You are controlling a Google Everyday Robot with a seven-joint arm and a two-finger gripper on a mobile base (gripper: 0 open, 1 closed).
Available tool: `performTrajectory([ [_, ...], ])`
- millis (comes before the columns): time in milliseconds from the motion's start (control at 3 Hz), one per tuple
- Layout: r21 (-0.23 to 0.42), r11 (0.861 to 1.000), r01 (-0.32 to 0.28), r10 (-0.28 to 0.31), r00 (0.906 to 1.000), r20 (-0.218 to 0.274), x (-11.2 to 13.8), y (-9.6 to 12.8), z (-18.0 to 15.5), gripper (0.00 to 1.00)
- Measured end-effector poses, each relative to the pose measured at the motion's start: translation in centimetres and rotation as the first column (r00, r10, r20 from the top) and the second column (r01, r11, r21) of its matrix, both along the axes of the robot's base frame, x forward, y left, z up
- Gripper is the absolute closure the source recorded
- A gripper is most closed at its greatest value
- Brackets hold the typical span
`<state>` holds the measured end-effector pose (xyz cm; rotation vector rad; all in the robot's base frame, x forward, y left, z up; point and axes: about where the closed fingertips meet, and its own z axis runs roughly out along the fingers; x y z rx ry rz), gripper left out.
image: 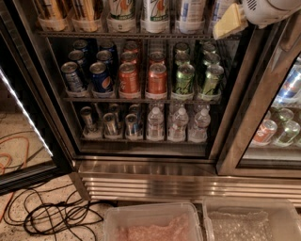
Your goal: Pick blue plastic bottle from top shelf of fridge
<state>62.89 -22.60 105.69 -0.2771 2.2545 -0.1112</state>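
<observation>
The fridge (pixel 141 181) stands with its left glass door swung open. On the top shelf (pixel 122 35), only the lower parts of the bottles show. A blue plastic bottle (pixel 190 13) with a white label and blue print stands right of centre, and another like it (pixel 220 9) is partly covered by my gripper. My gripper (pixel 229 22), a yellowish tip on a white arm (pixel 270 10), hangs at the top right. It is in front of the shelf's right end, just right of the blue-print bottles.
Bottles with green-and-orange print (pixel 155 14) stand left of the blue one. Soda cans (pixel 129 77) fill the middle rack, with small cans and water bottles (pixel 155 123) below. The open door (pixel 26 122) is at the left, cables (pixel 51 214) cross the floor, and two clear bins (pixel 153 223) sit in front.
</observation>
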Motion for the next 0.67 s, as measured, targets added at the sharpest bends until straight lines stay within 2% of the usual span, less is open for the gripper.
performTrajectory([
  [333, 0.015, 1.0, 0.011, -0.011, 0.9997, 0.023, 0.2, -0.5, 1.0, 0.28],
  [667, 0.043, 0.999, -0.025, 0.023, 0.9988, 0.043, -0.1, 0.2, 2.1, 0.29],
])
